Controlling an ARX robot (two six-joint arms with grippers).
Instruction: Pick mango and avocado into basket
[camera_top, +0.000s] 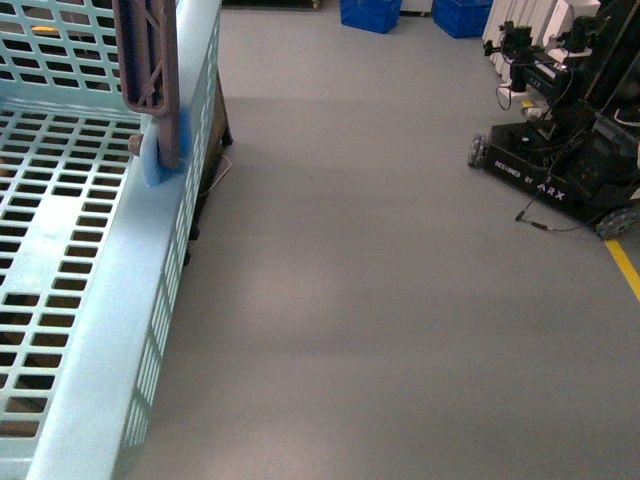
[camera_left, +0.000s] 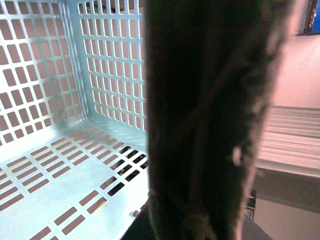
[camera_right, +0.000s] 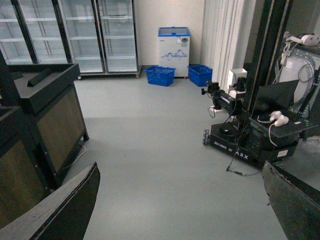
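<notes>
Because the basket (camera_top: 105, 350) sits close on the robot's left, its brown handle (camera_top: 150, 60) raised at the rim, the left wrist looks straight into the slotted inside, a fair place to drop fruit from; what shows of that inside is bare, and neither mango nor avocado appears in any view; a dark blurred shape (camera_left: 210, 120) fills the left wrist camera, so I cannot tell whether the left claw is spread or closed; the right claw (camera_right: 180, 170) is spread wide, holding nothing, out beyond the basket over grey floor (camera_top: 400, 300); another robot (camera_top: 570, 150) stands well apart from the basket, leaving ample swinging room.
</notes>
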